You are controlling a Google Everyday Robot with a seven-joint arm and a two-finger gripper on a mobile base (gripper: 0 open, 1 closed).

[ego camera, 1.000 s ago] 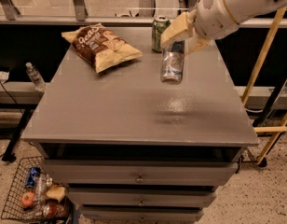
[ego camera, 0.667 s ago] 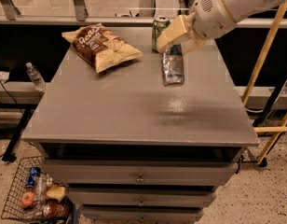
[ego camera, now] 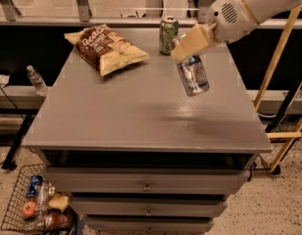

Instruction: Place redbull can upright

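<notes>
The redbull can (ego camera: pixel 193 76), slim, blue and silver, hangs tilted in the air above the right middle of the grey table (ego camera: pixel 116 116), its lower end leaning right. My gripper (ego camera: pixel 188 47), with beige fingers on a white arm coming in from the upper right, is shut on the can's upper end. The can does not touch the table; its faint reflection shows on the surface below.
A shorter green can (ego camera: pixel 168 35) stands upright at the table's back edge, just behind my gripper. A chip bag (ego camera: pixel 108 49) lies at the back left. A wire basket (ego camera: pixel 36 207) with items sits on the floor at lower left. A yellow pole (ego camera: pixel 278 58) stands at the right.
My gripper has moved the redbull can a little right and toward the front, and the can now tilts more, its lower end swung right.
</notes>
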